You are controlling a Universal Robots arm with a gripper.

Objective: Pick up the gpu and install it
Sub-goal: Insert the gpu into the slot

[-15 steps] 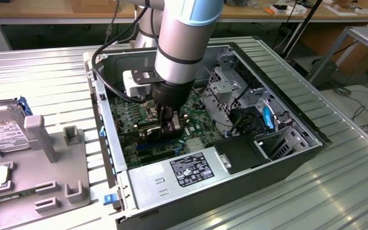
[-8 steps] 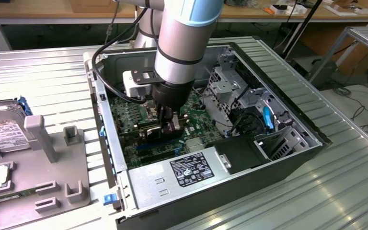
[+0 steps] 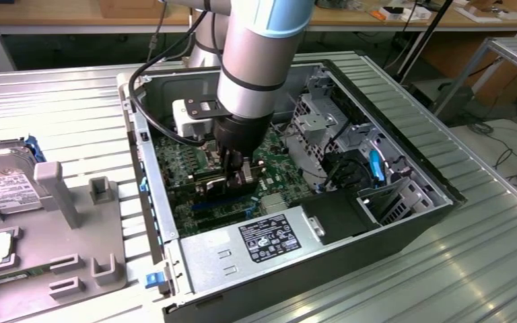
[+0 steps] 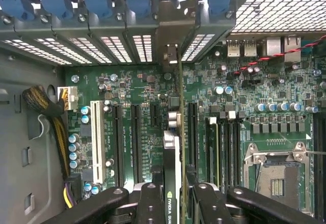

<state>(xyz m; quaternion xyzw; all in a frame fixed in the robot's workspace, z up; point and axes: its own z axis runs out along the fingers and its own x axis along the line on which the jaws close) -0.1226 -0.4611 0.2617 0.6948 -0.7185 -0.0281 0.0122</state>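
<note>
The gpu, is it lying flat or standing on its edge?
On edge: the gpu stands upright between the gripper's fingers, over the motherboard.

1. A ribbed, silver metal table [image 3: 474, 269] carries everything.
2. An open black computer case [image 3: 420, 222] lies on it.
3. A grey plastic parts holder [image 3: 70, 229] sits just beside the case, on the exterior view's left.

Gpu [image 4: 173, 147] upright on edge, bracket against case's rear slots.

One gpu [image 4: 173, 152], one tool [image 4: 174, 196], one open computer case [image 3: 402, 222], one motherboard [image 4: 254, 96], one hard drive [image 3: 3, 178], one white expansion slot [image 4: 95, 140].
</note>
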